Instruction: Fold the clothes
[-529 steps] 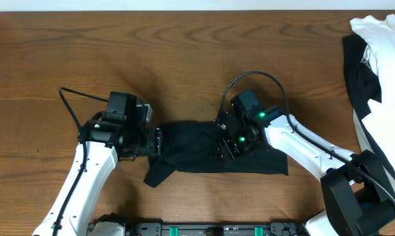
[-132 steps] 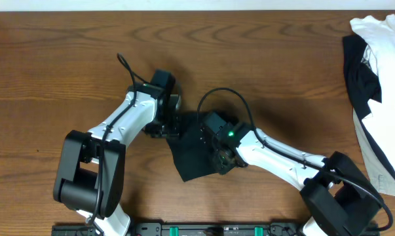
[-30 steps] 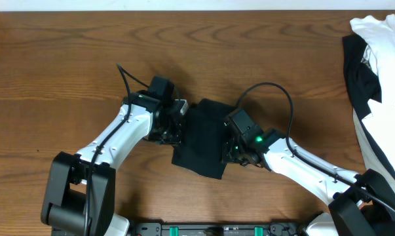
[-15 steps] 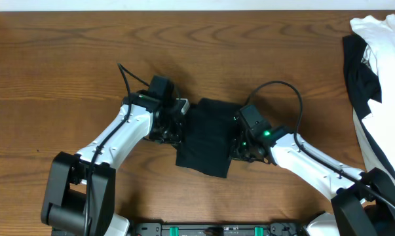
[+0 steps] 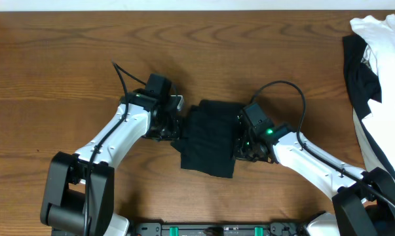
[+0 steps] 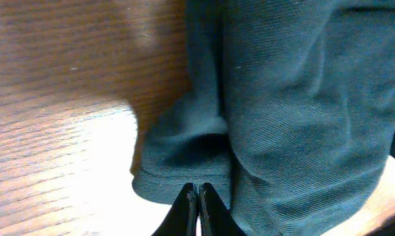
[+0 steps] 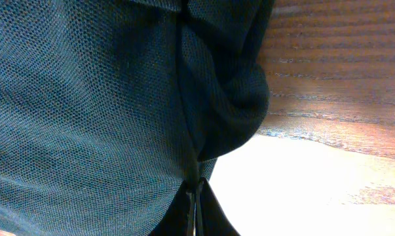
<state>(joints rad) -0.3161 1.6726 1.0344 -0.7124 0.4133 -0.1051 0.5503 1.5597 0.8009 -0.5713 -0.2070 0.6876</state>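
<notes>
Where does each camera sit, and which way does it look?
Overhead: above the table, looking straight down on the left gripper, right gripper, black T-shirt and a clothes pile at the right.
Left wrist: on the left arm, facing along its own shut fingers to the T-shirt's edge.
Right wrist: on the right arm, likewise, at the opposite edge.
Shared: all show the black T-shirt.
</notes>
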